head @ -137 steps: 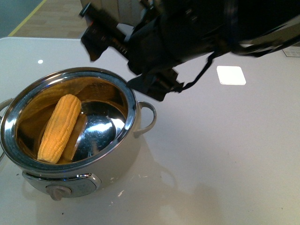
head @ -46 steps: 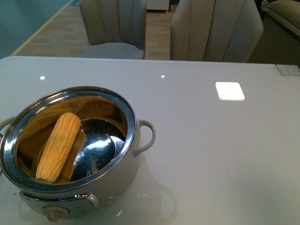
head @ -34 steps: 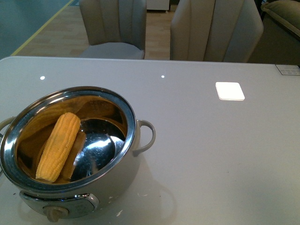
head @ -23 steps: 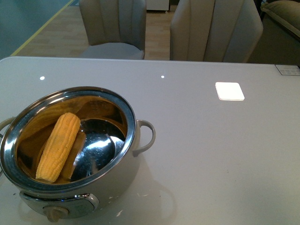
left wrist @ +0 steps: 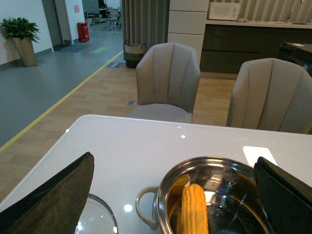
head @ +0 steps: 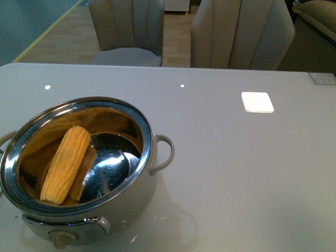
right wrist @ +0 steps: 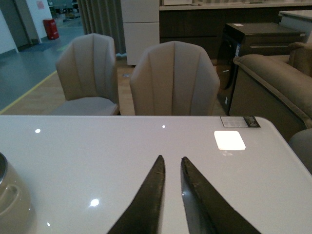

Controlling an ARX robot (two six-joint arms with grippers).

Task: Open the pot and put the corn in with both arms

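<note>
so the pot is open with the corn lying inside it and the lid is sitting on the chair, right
Not quite. The pot is open with the corn lying inside it, but the glass lid rests on the table beside the pot, as the left wrist view shows.

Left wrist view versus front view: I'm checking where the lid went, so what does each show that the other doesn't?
Only the left wrist view shows a glass lid lying on the table beside the pot, and the left gripper, open. Only the front view shows the pot's front dial and a bright square patch in full. Both show the open pot with the corn inside, and two chairs.
</note>
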